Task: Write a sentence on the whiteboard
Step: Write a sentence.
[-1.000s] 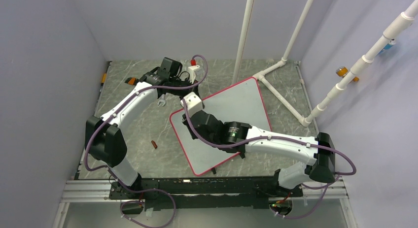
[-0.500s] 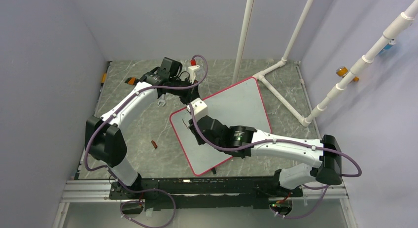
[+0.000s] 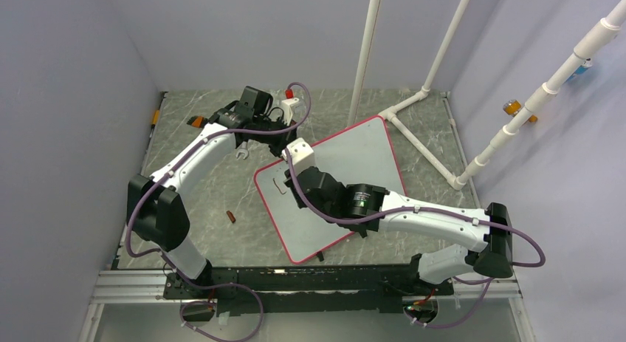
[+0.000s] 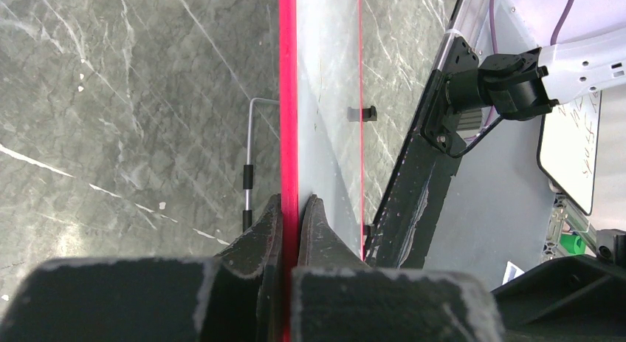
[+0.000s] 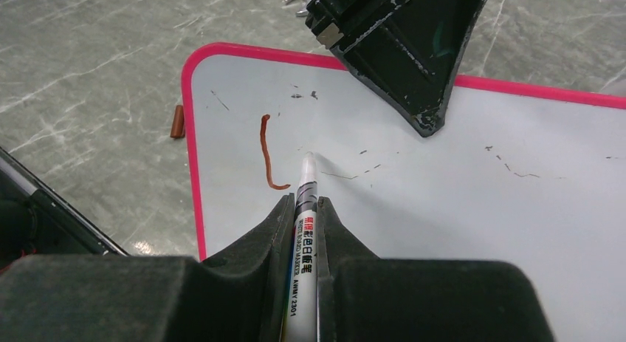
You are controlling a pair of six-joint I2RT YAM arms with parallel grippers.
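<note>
First letter just begun: the right gripper (image 5: 304, 207), clamped on the marker (image 5: 306, 188), sets its tip, seemingly touching, beside one red stroke (image 5: 264, 154) near a corner of the board (image 3: 354, 154) slanted above the table (image 3: 221, 238), rim pinched by the left gripper (image 4: 291, 209); next comes steady curving contact.

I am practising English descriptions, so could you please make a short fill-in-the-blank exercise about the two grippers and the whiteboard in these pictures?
1. The ____ gripper holds the marker.
2. The left gripper is shut on the pink edge of the ____.
3. Only ____ red stroke is written there.

Missing words: right; whiteboard; one.
</note>
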